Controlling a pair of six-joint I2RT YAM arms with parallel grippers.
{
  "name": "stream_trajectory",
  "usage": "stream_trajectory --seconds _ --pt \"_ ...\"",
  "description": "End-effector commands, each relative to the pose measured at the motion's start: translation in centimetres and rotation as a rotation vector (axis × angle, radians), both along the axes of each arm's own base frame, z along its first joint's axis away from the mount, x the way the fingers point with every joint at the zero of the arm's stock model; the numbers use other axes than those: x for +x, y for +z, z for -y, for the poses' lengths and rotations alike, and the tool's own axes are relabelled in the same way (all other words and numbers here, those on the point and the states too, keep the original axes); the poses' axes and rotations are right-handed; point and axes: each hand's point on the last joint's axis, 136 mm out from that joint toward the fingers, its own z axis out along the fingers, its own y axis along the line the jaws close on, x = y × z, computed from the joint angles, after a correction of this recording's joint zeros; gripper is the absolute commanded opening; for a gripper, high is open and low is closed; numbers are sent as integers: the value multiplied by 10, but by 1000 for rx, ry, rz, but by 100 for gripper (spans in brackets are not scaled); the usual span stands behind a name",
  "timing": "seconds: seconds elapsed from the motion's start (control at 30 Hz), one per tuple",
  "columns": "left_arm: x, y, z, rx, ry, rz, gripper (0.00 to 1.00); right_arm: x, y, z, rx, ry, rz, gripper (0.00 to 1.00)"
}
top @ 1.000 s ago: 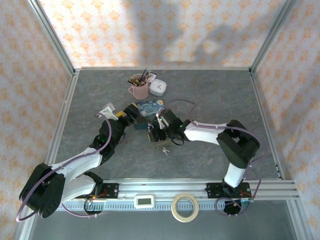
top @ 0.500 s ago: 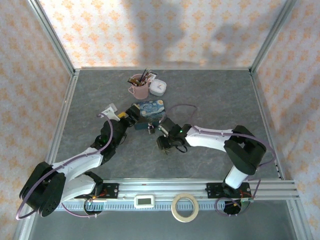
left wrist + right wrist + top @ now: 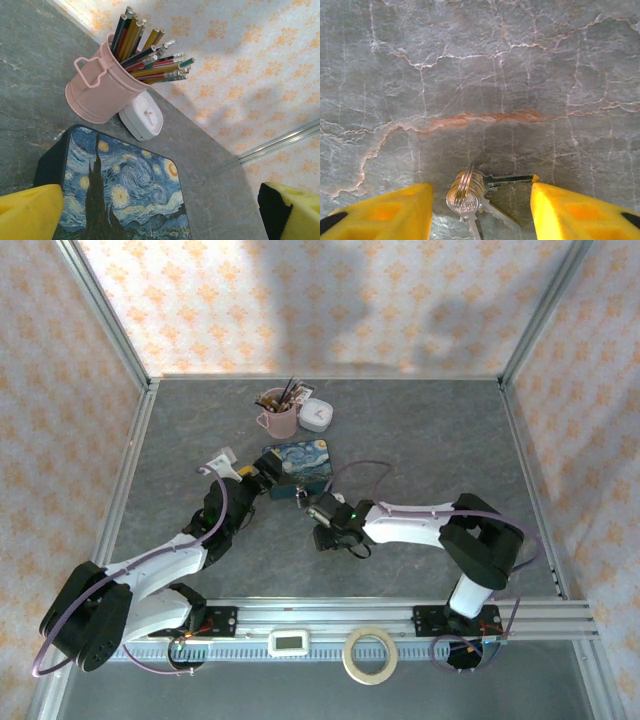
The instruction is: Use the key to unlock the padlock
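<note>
Right gripper (image 3: 481, 212) is straddling the key (image 3: 468, 194), jaws spread, blade tips running off-frame. Left gripper (image 3: 160, 212) is gaping near blue tin (image 3: 125, 185).

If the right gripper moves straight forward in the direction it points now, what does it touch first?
Probably the key, which lies on the table between the right gripper's spread fingers; depth is unclear.
</note>
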Motion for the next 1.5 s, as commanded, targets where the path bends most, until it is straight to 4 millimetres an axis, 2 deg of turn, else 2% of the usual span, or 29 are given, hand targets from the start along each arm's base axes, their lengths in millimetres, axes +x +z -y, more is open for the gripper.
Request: stream_trajectory --seconds 0.0,0.17,0.4,0.57,0.73,0.83,0.93,1.1,1.2,1.3,1.47 --pt "0 14 -2 6 16 25 99 6 -9 -7 -10 -39 33 48" --pt "0 17 -3 14 19 32 99 16 -5 -17 -9 -17 75 35" --pt "-4 15 -9 15 38 38 99 14 -7 -7 -49 4 84 17" --pt "-4 18 -4 4 9 41 99 24 11 -10 -43 76 145 1" --pt "-8 18 5 -55 -39 31 99 42 43 -10 118 155 168 0" --pt "-12 10 12 -122 -70 4 99 52 74 -12 245 230 216 0" --pt "-18 5 25 -169 -104 -26 98 56 98 -12 354 314 239 0" --pt "-23 1 57 -213 -179 -74 97 63 133 -3 516 387 288 0" --pt "-21 -10 71 -260 -194 -133 96 70 145 3 555 385 308 0" --pt "-20 -17 84 -381 -197 -181 96 70 149 1 574 394 299 0" --pt "-16 -17 106 -597 -194 -215 96 67 154 -4 631 392 288 0"
